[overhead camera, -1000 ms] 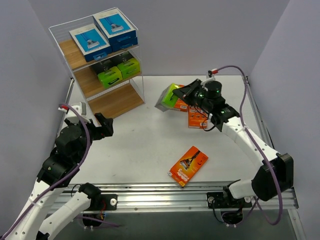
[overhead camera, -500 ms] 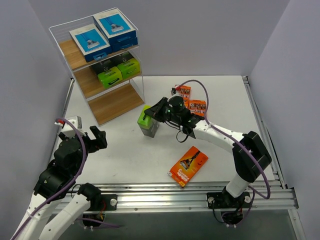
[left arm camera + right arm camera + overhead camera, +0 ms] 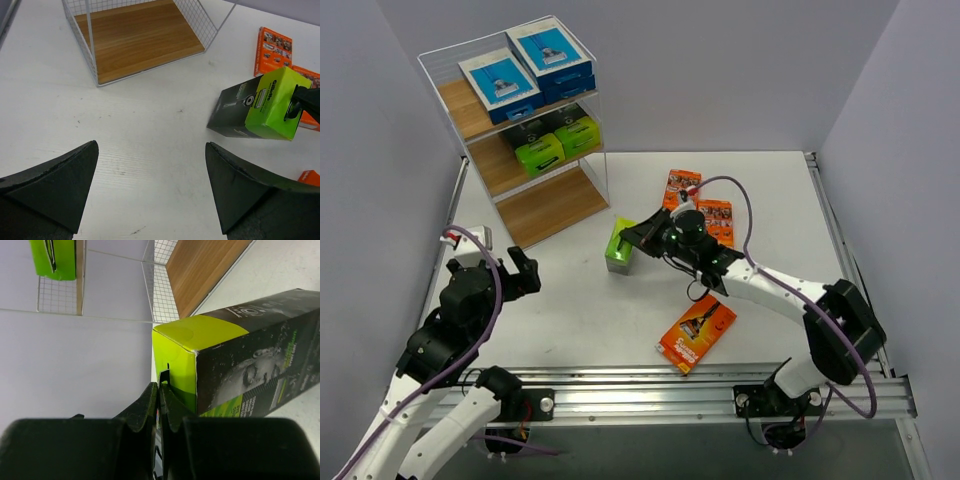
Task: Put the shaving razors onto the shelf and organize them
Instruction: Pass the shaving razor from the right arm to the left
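Swinging across from the right half of the table (image 3: 580, 300) a second ago, the right gripper (image 3: 636, 233) now sits left of centre, just off the open front of the shelf (image 3: 550, 205). Its jaws are clenched on a thin tab at the lime end of the black-and-lime pack (image 3: 618, 247), and the wrist view shows the fingertips (image 3: 161, 385) pressed almost together on that tab. The pack is held by its lime end with its long side steeply down (whether it rests on the table or hangs just above it, I cannot tell).

The left gripper (image 3: 520, 270) is released, its fingers (image 3: 55, 180) spread wide above bare table near the shelf's bottom board, and it holds nothing.

On the shelf, two blue-and-white packs (image 3: 525, 68) lie on the top tier and two lime-ended packs (image 3: 558, 145) on the middle tier. Three orange packs (image 3: 697, 332) lie on the table: one near the front edge and two behind the right arm.
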### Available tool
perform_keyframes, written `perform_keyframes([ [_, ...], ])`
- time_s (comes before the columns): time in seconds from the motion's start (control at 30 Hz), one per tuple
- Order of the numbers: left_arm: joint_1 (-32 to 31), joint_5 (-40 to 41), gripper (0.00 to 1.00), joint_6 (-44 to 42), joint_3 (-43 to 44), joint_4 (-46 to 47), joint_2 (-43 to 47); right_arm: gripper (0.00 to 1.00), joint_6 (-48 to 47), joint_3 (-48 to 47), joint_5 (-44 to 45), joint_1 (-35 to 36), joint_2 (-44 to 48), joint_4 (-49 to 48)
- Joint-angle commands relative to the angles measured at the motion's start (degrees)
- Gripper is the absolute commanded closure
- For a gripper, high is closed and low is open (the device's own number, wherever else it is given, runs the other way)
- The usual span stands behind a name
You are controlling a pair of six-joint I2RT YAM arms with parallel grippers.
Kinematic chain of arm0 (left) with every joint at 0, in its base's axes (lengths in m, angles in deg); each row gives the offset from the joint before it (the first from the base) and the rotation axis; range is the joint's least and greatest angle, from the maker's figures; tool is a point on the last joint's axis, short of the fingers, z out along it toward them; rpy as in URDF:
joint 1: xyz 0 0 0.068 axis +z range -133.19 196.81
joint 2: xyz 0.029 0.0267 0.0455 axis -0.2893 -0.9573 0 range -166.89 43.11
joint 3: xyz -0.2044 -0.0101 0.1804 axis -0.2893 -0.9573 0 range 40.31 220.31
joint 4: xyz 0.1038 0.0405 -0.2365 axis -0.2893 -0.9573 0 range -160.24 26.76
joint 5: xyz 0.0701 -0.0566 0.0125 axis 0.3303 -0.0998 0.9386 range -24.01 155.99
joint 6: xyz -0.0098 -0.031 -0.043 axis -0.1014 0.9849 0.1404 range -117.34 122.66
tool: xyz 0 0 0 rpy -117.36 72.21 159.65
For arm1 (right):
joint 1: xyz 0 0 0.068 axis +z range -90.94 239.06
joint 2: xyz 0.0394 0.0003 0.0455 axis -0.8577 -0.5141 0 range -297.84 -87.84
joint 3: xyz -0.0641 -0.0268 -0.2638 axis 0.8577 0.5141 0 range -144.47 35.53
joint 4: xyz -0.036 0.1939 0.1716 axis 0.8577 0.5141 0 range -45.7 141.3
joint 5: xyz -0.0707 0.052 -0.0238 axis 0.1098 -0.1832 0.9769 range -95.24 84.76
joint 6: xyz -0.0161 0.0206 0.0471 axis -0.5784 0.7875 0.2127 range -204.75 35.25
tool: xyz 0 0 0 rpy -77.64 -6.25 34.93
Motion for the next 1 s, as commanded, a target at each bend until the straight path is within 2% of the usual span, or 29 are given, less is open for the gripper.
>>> perform_keyframes([
  [0.0,0.38,-4.08,0.03,4.67,0.87,2.35,0.48,1.0,-0.68,6.16,0.94,-1.18,6.69,0.03],
  [0.17,0.46,-7.96,0.02,8.37,-1.15,4.46,1.45,1.0,-2.09,11.72,2.17,-3.38,14.08,4.07],
  [0.37,0.38,-12.09,0.0,11.97,-2.3,6.31,0.05,1.0,-1.3,18.49,1.47,-5.22,18.21,2.77],
  [0.47,0.46,-15.78,0.0,20.48,-4.75,6.83,-0.57,1.0,-0.24,21.38,1.82,-5.31,19.36,1.45],
  [0.57,0.46,-22.87,0.0,34.26,-10.28,9.73,-1.36,1.0,0.99,24.37,1.64,-5.23,19.98,-1.27],
  [0.6,0.46,-25.0,0.0,40.83,-12.3,13.74,-1.54,1.0,1.16,24.99,1.64,-5.14,20.41,-1.72],
  [0.63,0.38,-26.85,0.0,43.85,-16.84,16.74,-1.71,1.0,1.43,25.61,1.73,-5.05,20.68,-2.16],
  [0.67,0.38,-29.82,0.06,46.67,-18.97,19.55,-1.8,1.0,1.69,26.31,1.82,-4.88,20.85,-3.29],
  [0.7,0.38,-31.16,0.06,50.96,-21.08,25.67,-1.97,1.0,1.78,27.1,1.82,-4.61,20.94,-3.57],
  [0.77,0.29,-31.7,0.06,53.37,-24.88,29.41,-2.94,1.0,1.78,27.63,1.38,-4.17,20.94,-4.36],
  [0.97,0.11,-30.2,0.06,53.55,-25.14,30.65,-6.54,1.0,3.1,28.69,0.94,-1.98,19.72,-7.95],
])
